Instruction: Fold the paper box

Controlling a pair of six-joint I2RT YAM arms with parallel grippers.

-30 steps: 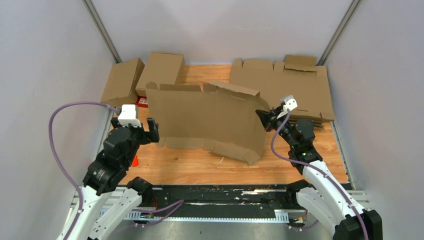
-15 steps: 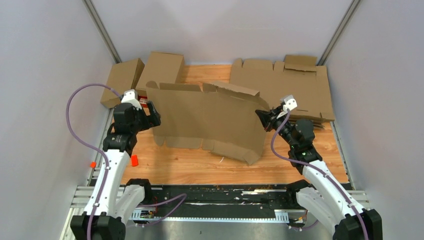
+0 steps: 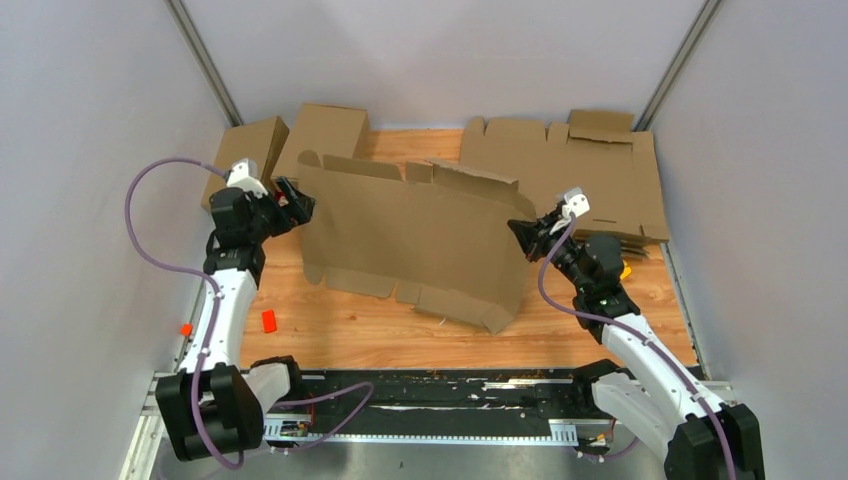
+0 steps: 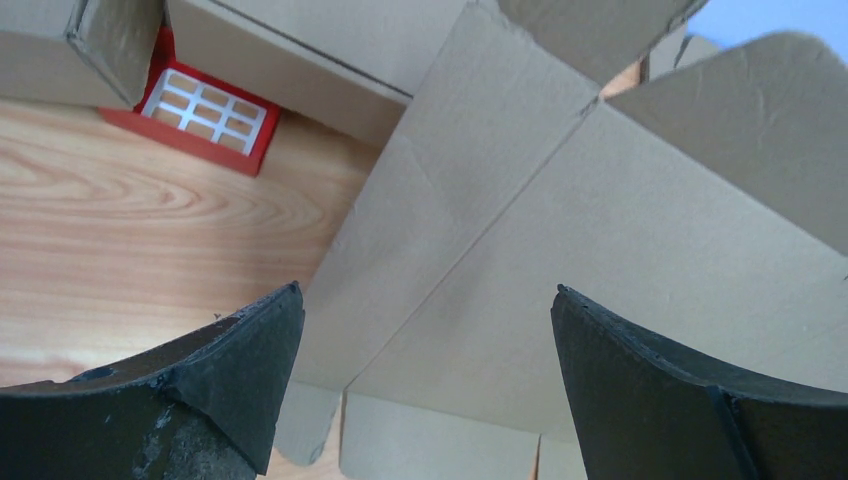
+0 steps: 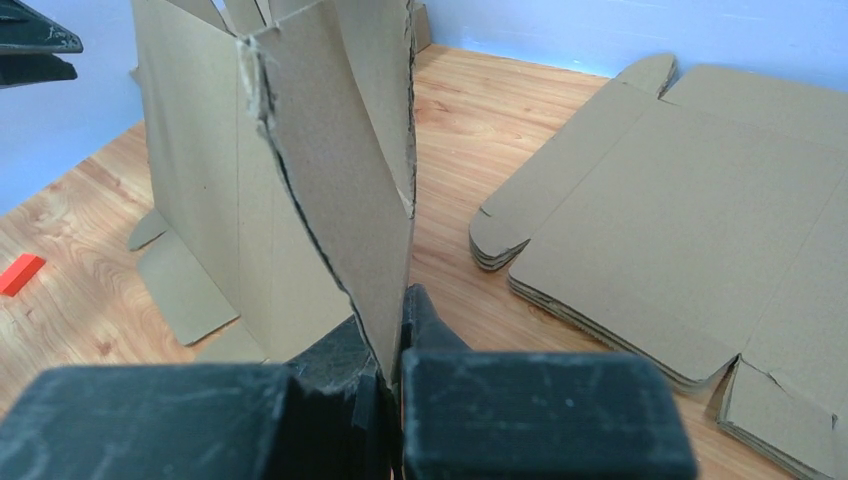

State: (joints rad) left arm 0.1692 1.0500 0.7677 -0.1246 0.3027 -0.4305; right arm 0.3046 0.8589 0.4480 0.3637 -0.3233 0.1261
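Brown paper box (image 3: 415, 240) stands upright on its long edge mid-table (image 3: 400, 335). It is one wide panel running left to right, with flaps along the top and bottom. Its right end bends toward the near side.

Right gripper (image 3: 522, 233) is at the box's right edge, fingers pinched tight on the cardboard. In the wrist view the torn-looking edge goes straight down into the closed jaws.

Left gripper (image 3: 295, 200) is at the box's upper left corner, fingers (image 4: 240, 380) wide apart and gripping nothing. The panel is just ahead of them; can't tell if they touch it.

- Far right: stack of flat cardboard sheets (image 3: 590, 170) lying on the table, behind the right gripper.
- Far left: two folded cartons (image 3: 320, 135) against the back, with a red card (image 4: 205, 115) lying at their foot.
- Near left: small red piece (image 3: 268, 320) on the wood, well apart from the box.
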